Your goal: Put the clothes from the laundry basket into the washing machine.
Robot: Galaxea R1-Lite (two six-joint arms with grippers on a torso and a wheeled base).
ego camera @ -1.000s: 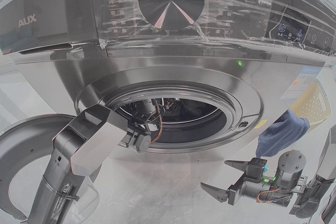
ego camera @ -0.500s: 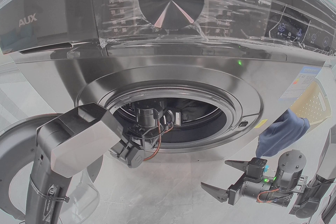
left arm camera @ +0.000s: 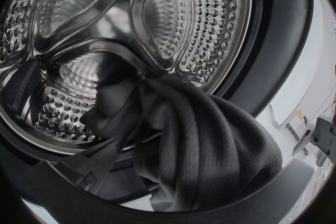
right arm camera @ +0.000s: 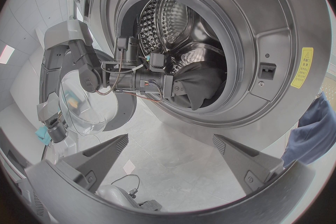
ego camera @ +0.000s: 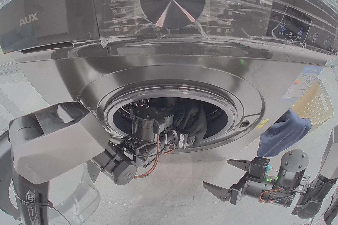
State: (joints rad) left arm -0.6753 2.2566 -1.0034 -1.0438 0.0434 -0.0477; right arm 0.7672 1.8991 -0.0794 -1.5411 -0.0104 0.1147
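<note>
Black cloth (left arm camera: 196,144) sits bunched at the front lip of the drum (left arm camera: 168,18). Part of it lies inside on the steel wall, and part spills out over the dark rubber rim of the washing machine (ego camera: 169,71). My left gripper (left arm camera: 164,146) is right at that opening with the cloth bundled against its tip. One finger (left arm camera: 101,161) stands out wide and bare, while the other is buried under the fabric, so I read the pincer as spread rather than pinching. From my right wrist camera the black cloth droops over the lower edge of the round opening, just past the end of the left arm.

Off the machine's left side, the glass door (right arm camera: 80,112) hangs swung open. Low on the right, my right gripper (ego camera: 216,173) hovers over the tiled floor in front of the machine with its fingers spread apart and nothing between them. Beyond it, at the machine's right corner, a blue garment (ego camera: 283,134) droops over the edge of the pale yellow laundry basket (ego camera: 318,102).
</note>
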